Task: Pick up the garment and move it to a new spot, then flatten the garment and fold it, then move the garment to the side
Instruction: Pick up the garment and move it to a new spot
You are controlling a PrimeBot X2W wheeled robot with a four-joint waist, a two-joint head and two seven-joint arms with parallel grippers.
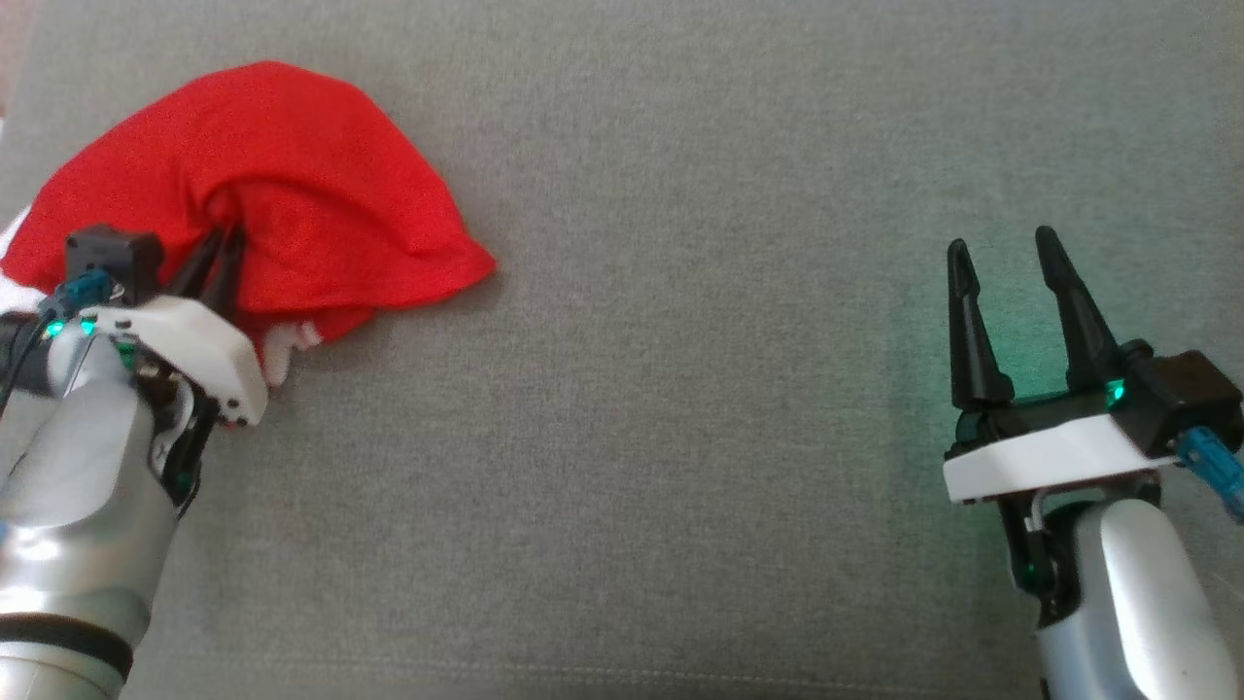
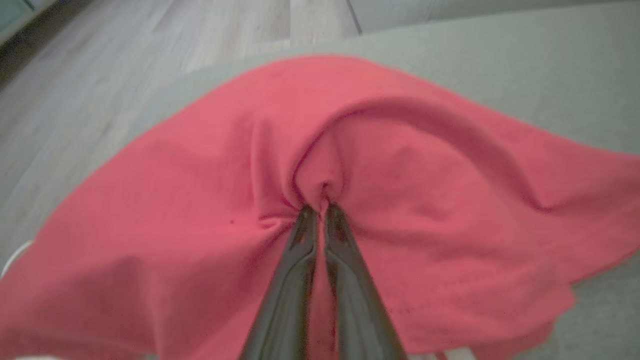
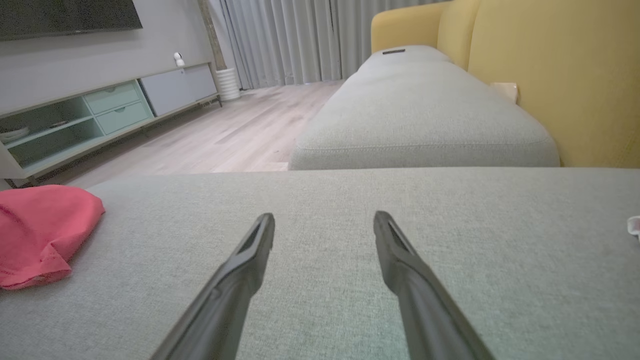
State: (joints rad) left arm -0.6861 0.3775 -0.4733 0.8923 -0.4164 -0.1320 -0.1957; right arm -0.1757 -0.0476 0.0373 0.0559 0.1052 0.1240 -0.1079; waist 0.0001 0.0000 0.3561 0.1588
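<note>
Red garment (image 1: 292,175) lies bunched at the far left of the grey cushion (image 1: 680,437), close to its edge, w/ the wood floor (image 2: 150,60) just beyond. We see the left tool (image 1: 222,255) pressed together, pinching a fold near the garment's middle; the cloth puckers round the tips in the left wrist view. A white bit (image 1: 292,340) pokes out under the garment's near edge, beside the left wrist. The right tool (image 1: 1001,243) is spread over bare cushion, well apart from the garment, approx. on the opposite side. Plain grey fabric runs between the two tools. Beyond it: a second grey cushion (image 3: 425,115), a yellow sofa back (image 3: 550,75), curtains (image 3: 300,40) & a TV cabinet (image 3: 100,115) across the floor. A small white object (image 3: 634,225) sits at the right rim of the right wrist view; we can't tell what it is.
</note>
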